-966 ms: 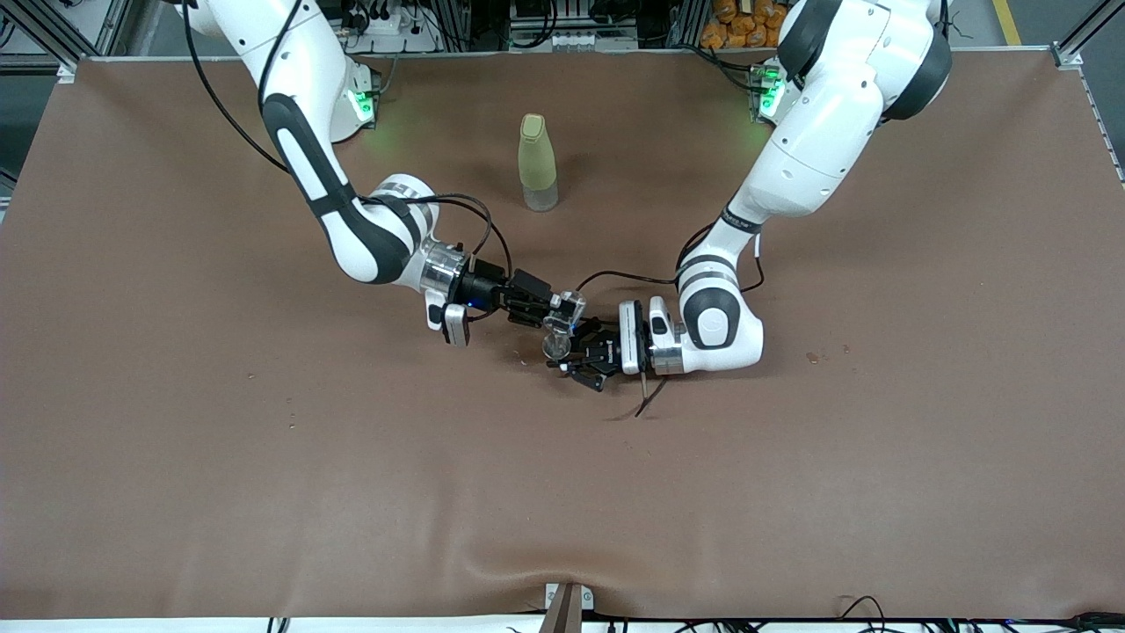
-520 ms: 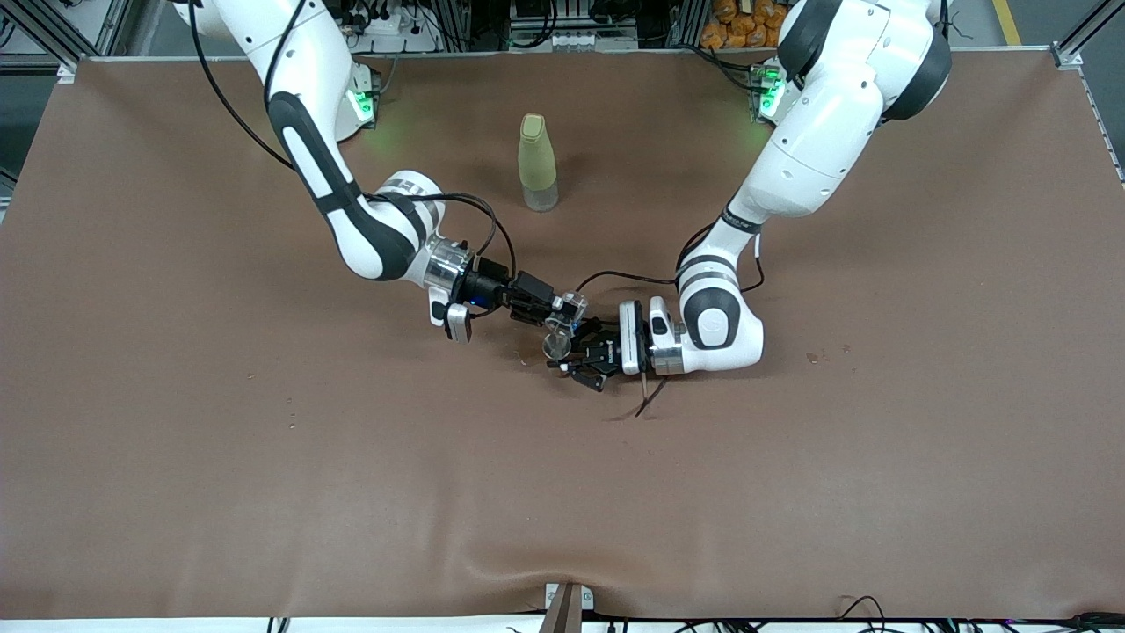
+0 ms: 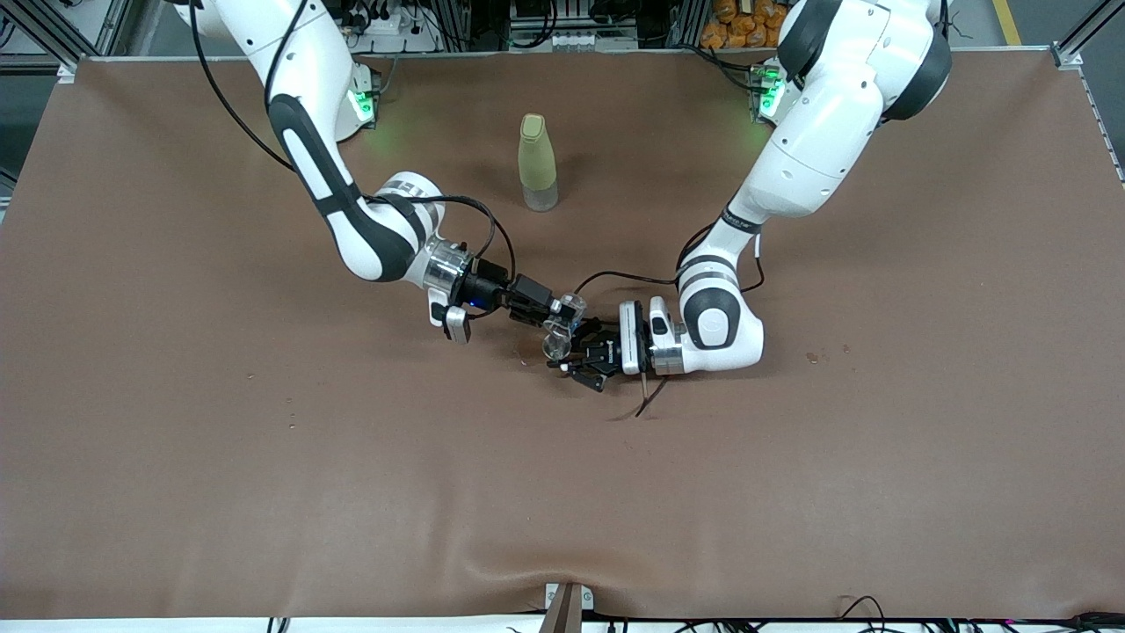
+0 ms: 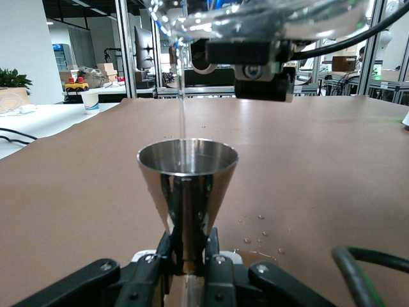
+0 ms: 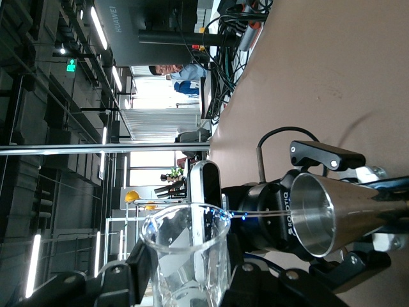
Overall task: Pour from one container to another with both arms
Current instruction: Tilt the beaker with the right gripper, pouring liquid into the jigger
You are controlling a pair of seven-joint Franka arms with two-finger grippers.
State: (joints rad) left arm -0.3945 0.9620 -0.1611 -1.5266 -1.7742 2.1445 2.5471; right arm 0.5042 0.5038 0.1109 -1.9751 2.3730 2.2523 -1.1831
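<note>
My right gripper (image 3: 561, 311) is shut on the tiny clear glass cup (image 3: 569, 307), tipped on its side over the middle of the table. Just under its lip stands the small silvery metal cup (image 3: 555, 345), upright, with my left gripper (image 3: 568, 357) shut on its thin waist. In the left wrist view a thin stream of water (image 4: 181, 96) falls from the glass cup (image 4: 268, 16) into the metal cup (image 4: 187, 182); my left gripper (image 4: 188, 259) clamps its waist. In the right wrist view my right gripper (image 5: 185, 272) holds the glass cup (image 5: 188, 256), its rim beside the metal cup (image 5: 329, 214).
A tall yellow-green bottle (image 3: 537, 163) stands farther from the front camera than the two grippers. Water drops (image 4: 259, 233) dot the brown table cover (image 3: 264, 457) beside the metal cup. A dark strap (image 3: 649, 400) hangs from the left wrist. Small stains (image 3: 813, 357) lie toward the left arm's end.
The right arm has shifted slightly, bringing the tilted glass cup a little closer over the metal cup. The left arm has held still.
</note>
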